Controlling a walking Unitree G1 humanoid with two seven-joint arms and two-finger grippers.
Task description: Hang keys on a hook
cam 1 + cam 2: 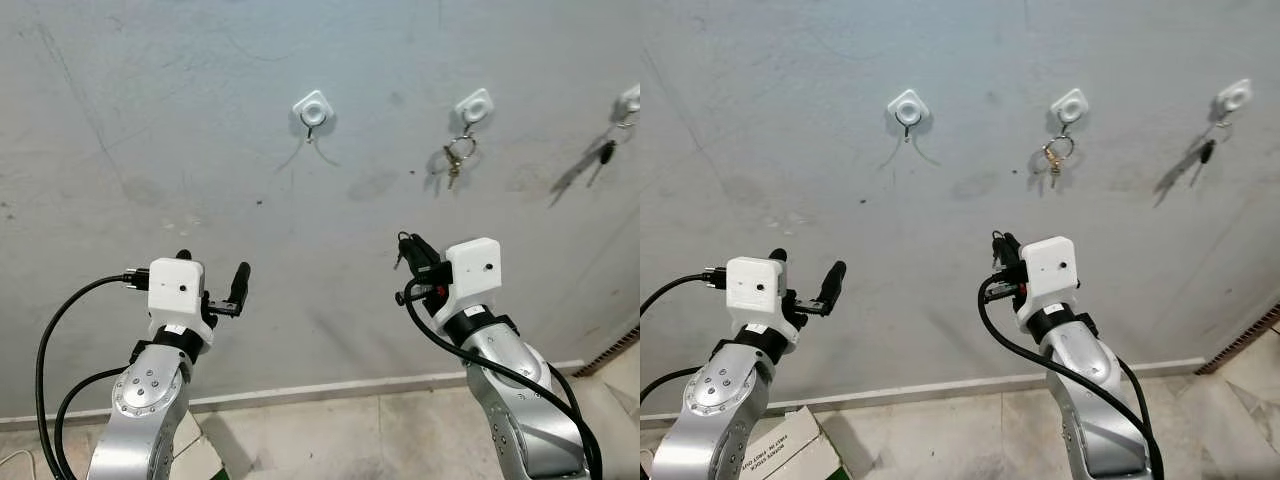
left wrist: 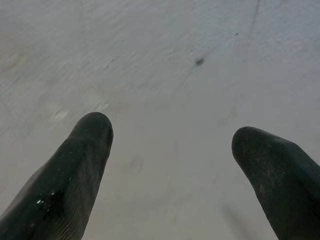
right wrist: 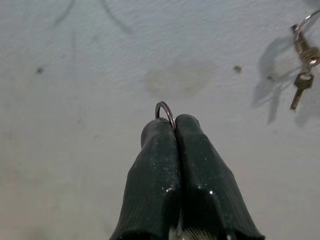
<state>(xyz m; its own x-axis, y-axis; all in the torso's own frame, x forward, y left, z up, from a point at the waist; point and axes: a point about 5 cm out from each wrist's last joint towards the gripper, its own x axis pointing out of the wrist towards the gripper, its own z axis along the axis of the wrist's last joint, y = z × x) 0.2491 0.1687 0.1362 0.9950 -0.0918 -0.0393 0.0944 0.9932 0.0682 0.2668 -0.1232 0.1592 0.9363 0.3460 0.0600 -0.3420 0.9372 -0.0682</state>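
Grey plaster wall (image 1: 150, 120) faces us, and we take its empty hook (image 1: 312, 108) as our landmark. Below and right of that hook, our right gripper (image 3: 170, 122) is raised toward the wall, fingers pressed together on a key ring (image 3: 165, 111). Below and left of it, our left gripper (image 2: 170, 137) is lifted with fingers spread, holding nothing. Right of it, another hook (image 1: 474, 105) carries hung keys (image 1: 456, 160).

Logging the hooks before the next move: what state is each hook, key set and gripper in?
Left hook: empty.
Middle hook: holds hanging keys.
Right hook: holds a dark key.
Left gripper: open, empty.
Right gripper: shut on a key ring, short of the wall.
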